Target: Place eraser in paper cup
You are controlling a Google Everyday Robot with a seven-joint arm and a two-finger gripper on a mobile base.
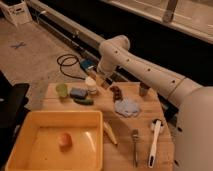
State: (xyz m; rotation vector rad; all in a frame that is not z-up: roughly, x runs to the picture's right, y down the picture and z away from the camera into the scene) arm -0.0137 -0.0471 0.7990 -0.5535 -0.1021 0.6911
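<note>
- Near left corner of the table (152,112): a yellow bin (30,127) holding a small orange thing; no print on it that I can read
- Near right edge: a fork (135,147) and a white brush (155,142), both plain, no labels to make out
- Toward the far left edge: the cup (91,86) stands upright, just beside a blue sponge (78,92)
- The gripper (98,79) hangs well above the cup's rim, off to its right side, fingers pressed together on a small tan block that I take for the eraser (102,81); it is off the table and not yet inside the cup
- The eraser, as I judge it: light, firm with slight give, grippy rather than slippery, not fragile; best pinched across its short width near the middle so it drops clean
- The cup looks light and easy to tip; a knock on the rim could topple it
- No brand or writing is readable anywhere
</note>
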